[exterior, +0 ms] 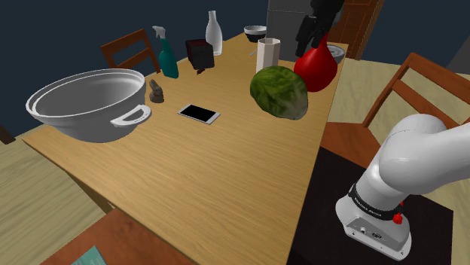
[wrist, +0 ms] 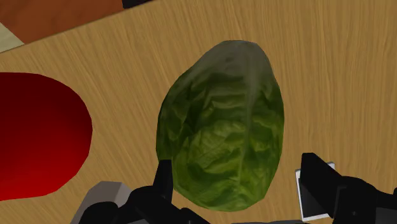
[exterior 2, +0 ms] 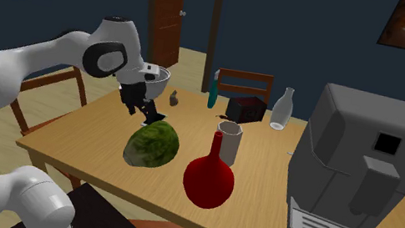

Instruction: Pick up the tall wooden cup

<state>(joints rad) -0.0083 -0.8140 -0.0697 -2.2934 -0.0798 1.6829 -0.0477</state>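
The tall cup is pale grey-beige and stands upright on the wooden table, between a green leafy head and a red vase. In the second exterior view the cup stands behind the red vase. My gripper hangs open over the green head, well apart from the cup. In the wrist view the gripper straddles the green head from above without touching it, and a grey edge of the cup shows beside one finger. Nothing is held.
A big white pot, a phone, a teal spray bottle, a dark box, a white bottle and a bowl share the table. A grey coffee machine stands at the second exterior view's right. Chairs ring the table.
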